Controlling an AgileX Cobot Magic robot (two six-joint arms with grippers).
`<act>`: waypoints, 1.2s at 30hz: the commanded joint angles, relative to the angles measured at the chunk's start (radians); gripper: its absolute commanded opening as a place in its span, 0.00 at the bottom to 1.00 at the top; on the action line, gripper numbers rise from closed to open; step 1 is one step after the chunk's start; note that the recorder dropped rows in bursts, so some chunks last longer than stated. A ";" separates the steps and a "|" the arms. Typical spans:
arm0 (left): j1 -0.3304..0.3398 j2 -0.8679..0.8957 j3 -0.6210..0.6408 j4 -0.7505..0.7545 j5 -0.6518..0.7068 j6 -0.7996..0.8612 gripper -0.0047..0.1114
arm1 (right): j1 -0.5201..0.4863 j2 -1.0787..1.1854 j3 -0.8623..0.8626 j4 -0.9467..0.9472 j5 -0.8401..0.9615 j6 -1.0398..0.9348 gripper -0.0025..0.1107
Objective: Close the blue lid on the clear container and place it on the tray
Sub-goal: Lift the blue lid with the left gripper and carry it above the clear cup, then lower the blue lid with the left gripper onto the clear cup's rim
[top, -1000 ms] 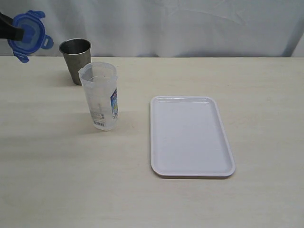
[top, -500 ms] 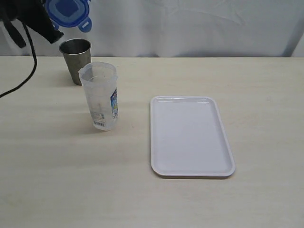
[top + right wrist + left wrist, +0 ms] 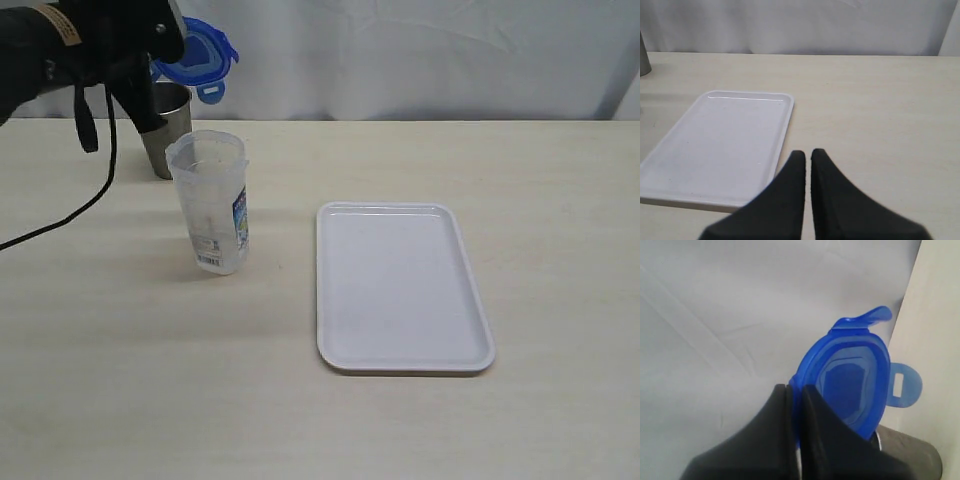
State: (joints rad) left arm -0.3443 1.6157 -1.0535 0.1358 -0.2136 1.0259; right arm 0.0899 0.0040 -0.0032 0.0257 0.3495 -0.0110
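Our left hand [image 3: 794, 389] is clamped on the lid [image 3: 850, 380], the uncapped container [image 3: 208, 200] stands below it, our right hand [image 3: 804, 152] is pinched together, so capping and the tray [image 3: 400, 290] remain.

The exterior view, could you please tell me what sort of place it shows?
Probably a robot test bench rather than a real kitchen: a pale table, a plain white cloth backdrop, and only a few staged props, the clear container, a steel cup and the tray.
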 commanded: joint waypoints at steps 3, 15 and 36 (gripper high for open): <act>-0.070 -0.002 -0.008 0.010 0.012 0.032 0.04 | -0.007 -0.004 0.003 -0.007 -0.003 0.004 0.06; -0.076 -0.013 -0.008 0.001 0.073 0.107 0.04 | -0.007 -0.004 0.003 -0.007 -0.003 0.004 0.06; -0.076 -0.090 0.112 -0.025 0.126 0.148 0.04 | -0.007 -0.004 0.003 -0.007 -0.003 0.004 0.06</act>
State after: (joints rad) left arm -0.4173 1.5356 -0.9463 0.1267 -0.0776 1.1787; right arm 0.0899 0.0040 -0.0032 0.0257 0.3495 -0.0110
